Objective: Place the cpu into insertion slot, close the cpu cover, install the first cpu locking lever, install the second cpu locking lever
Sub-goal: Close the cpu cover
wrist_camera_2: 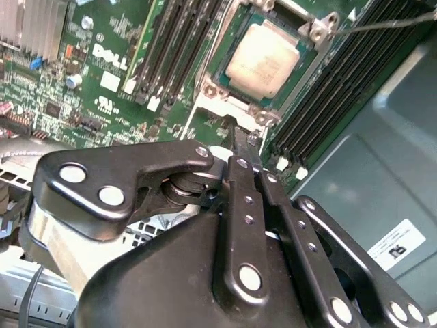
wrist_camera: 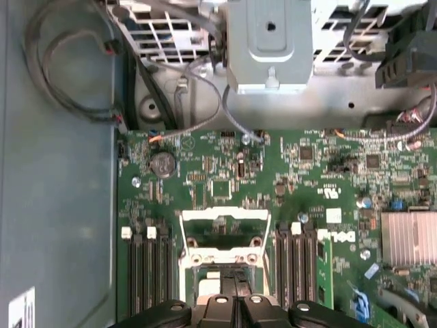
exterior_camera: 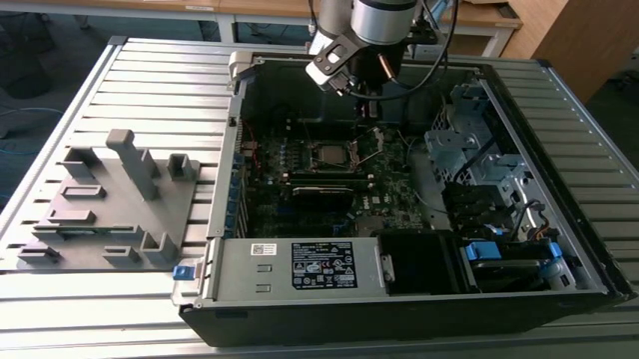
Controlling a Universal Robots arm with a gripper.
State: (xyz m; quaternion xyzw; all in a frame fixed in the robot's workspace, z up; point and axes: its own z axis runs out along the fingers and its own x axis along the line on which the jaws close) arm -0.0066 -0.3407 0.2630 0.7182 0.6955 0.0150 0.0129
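Ribbed grey metal table [exterior_camera: 150, 75], open black computer case [exterior_camera: 399, 323] lying on it, and your arm is reaching down inside, over the green circuit board [wrist_camera: 307, 178]. Look at the black two-finger gripper [wrist_camera_2: 244, 140]: its fingertips are pressed together, and I can see nothing between them. In the exterior view the gripper [exterior_camera: 367, 105] hangs at the far side of the socket, so the work lies on the near side of it. Now the second wrist view: the small square cpu with the dull silver-grey top [wrist_camera_2: 263, 60] sits flat in the silvery-rimmed square insertion slot [wrist_camera_2: 308, 67], just beyond your fingertips and apart from them. Between tips and chip comes the thin silvery cpu cover with its square window [wrist_camera: 224, 214]; in the first wrist view it reads as swung open, off the chip, with bare board showing through the window. That near edge of the frame is what your tips are closest to; whether they touch it, I cannot tell. A thin silvery wire rod [wrist_camera_2: 382, 24] runs away from the socket's far corner across the long black memory strips [wrist_camera_2: 341, 82].
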